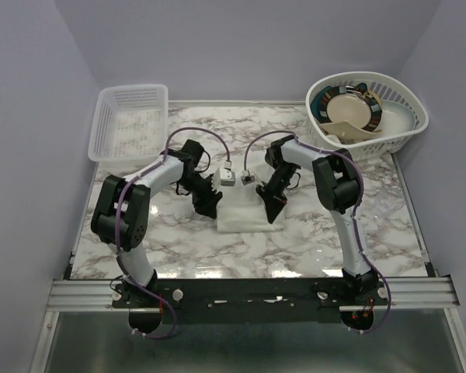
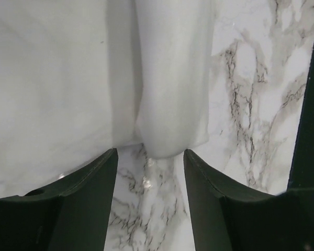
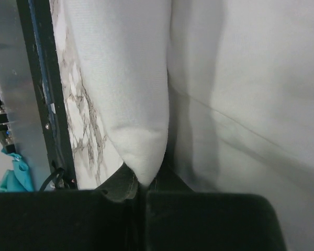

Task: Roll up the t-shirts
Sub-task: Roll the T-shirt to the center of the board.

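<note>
A white t-shirt (image 1: 241, 214) lies on the marble table (image 1: 179, 247) between both arms, partly rolled. In the left wrist view the rolled end (image 2: 172, 94) lies just ahead of my left gripper (image 2: 150, 155), next to the flat part of the cloth (image 2: 52, 89). The jaws stand open with only bare marble between them, and nothing is held. My right gripper (image 3: 144, 183) is shut on the tip of the roll's other end (image 3: 133, 99), with flat cloth (image 3: 261, 89) to its right. From above, the left gripper (image 1: 206, 203) and the right gripper (image 1: 272, 207) flank the shirt.
A white lattice basket (image 1: 132, 123) stands at the back left. A second white basket (image 1: 396, 116) with plates and bowls (image 1: 349, 109) stands at the back right. A metal rail (image 1: 248, 289) runs along the near edge.
</note>
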